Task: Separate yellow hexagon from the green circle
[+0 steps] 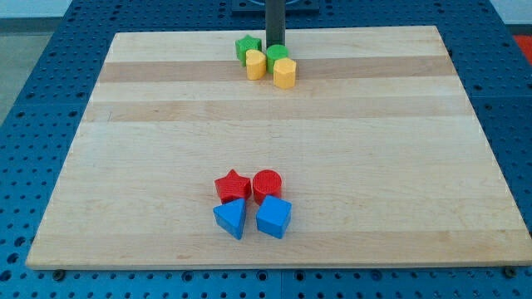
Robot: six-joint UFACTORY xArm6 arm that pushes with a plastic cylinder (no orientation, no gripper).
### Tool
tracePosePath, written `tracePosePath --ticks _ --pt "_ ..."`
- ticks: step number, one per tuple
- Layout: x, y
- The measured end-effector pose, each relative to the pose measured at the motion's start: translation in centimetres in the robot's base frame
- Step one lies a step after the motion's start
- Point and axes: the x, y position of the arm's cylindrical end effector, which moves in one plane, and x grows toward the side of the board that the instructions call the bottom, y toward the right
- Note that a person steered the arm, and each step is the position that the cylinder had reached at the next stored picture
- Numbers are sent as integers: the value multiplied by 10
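Yellow hexagon [284,73] is sitting against the green circle [277,56] near the table's [349,149] top edge, my tip [275,46], grasping nothing, standing just behind the circle, seemingly poised to part them.

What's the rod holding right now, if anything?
Nothing; a bare rod cannot grip. My tip sits at the view's top, just behind the green circle, beside the yellow hexagon. Whether it touches the circle cannot be told.

No text, label, number or sign can be read anywhere.
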Motion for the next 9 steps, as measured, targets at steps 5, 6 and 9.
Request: tracePosePath --ticks 5,6,9 --pt "77 45" --pt "95 5" --pt "150 -39"
